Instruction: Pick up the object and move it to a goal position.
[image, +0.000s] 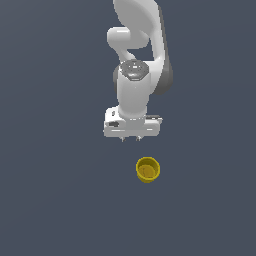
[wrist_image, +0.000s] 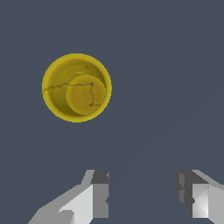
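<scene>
gripper (image: 131, 138): fingers spread, holding nothing | cup (image: 147, 169): upright on floor, at gripper's 5 o'clock in exterior view, apart | probably light, stiff, thin-walled | best pinched across rim

A glossy white arm (image: 137, 60) is seen, built of rounded, bulging segments, with dark grey bands shown at the joints. A grey, shiny round cap (image: 133, 69) is set on the wrist. Below it a boxy white gripper (image: 131, 138) is carried, marked with small dark patches on its face. In the wrist view, two blocky fingers (wrist_image: 98, 197) are shown in white and grey, with darker inner faces.
</scene>
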